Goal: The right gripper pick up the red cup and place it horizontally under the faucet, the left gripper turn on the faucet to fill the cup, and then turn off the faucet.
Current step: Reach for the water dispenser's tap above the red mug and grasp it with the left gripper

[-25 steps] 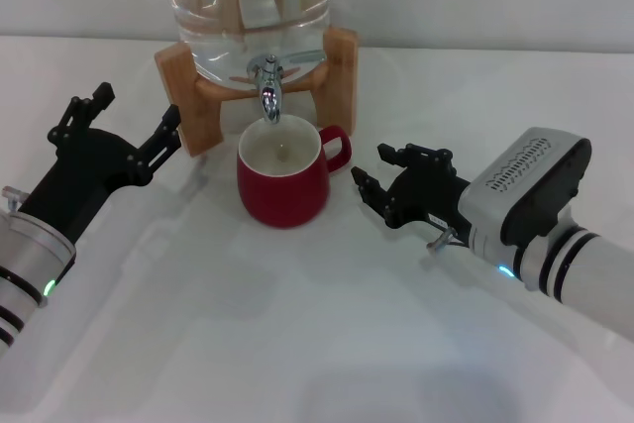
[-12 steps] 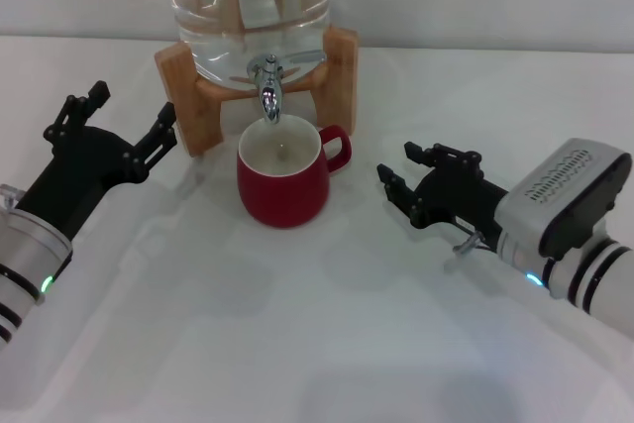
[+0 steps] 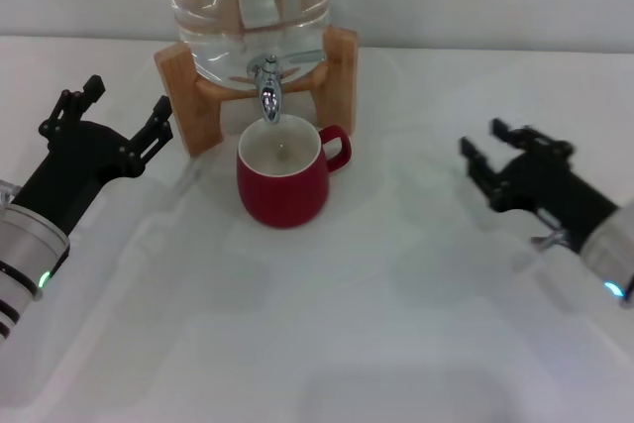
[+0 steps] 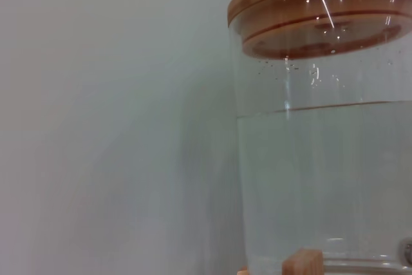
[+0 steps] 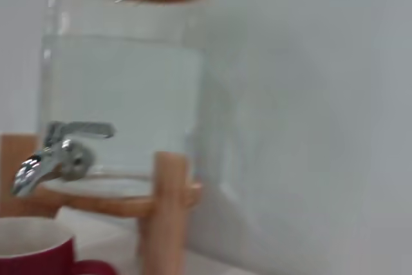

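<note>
no readable text, labels or signs

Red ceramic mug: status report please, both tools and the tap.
Right tool open, empty, off to the mug's right. Left tool open, left of the wooden stand. Glossy red ceramic mug upright under the chrome tap. Nothing blocks the tap.

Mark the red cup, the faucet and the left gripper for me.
red cup (image 3: 282, 195): head view, on its red outer wall.
faucet (image 3: 268, 101): head view, on the chrome spout above the cup.
left gripper (image 3: 114, 116): head view, midway between its open black prongs.
</note>
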